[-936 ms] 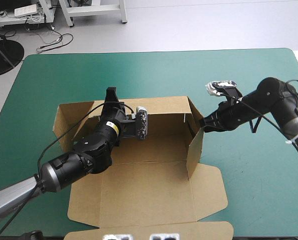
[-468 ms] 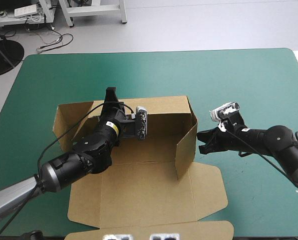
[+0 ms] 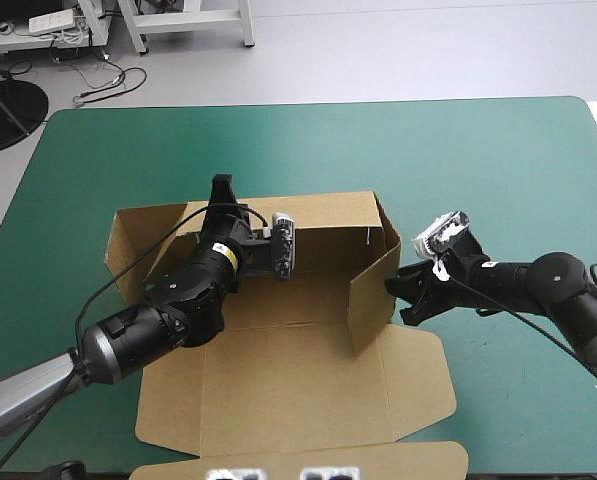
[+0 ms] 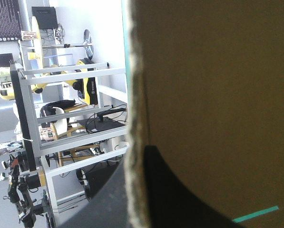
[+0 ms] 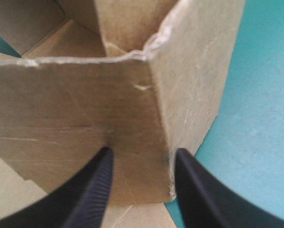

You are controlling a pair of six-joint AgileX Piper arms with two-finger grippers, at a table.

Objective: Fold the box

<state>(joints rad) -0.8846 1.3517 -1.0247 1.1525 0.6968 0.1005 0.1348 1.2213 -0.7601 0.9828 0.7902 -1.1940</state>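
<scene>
Two grippers at work: right gripper (image 5: pixel 141 156), jaws spread apart, noses up against the raised side wall (image 3: pixel 371 292). The left gripper (image 3: pixel 222 188) is clamped on the back wall (image 3: pixel 328 222) of the brown box (image 3: pixel 298 390), mid-table on the teal-green cover (image 3: pixel 498 160). Looks like the wall-raising step. Next that side wall probably needs pushing square and tucking.

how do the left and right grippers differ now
The left gripper is shut on the far wall of the brown cardboard box; the right gripper is open, holding nothing. The left gripper reaches across the box's inside; the right gripper is outside, at the right wall. Both have black fingers.
</scene>
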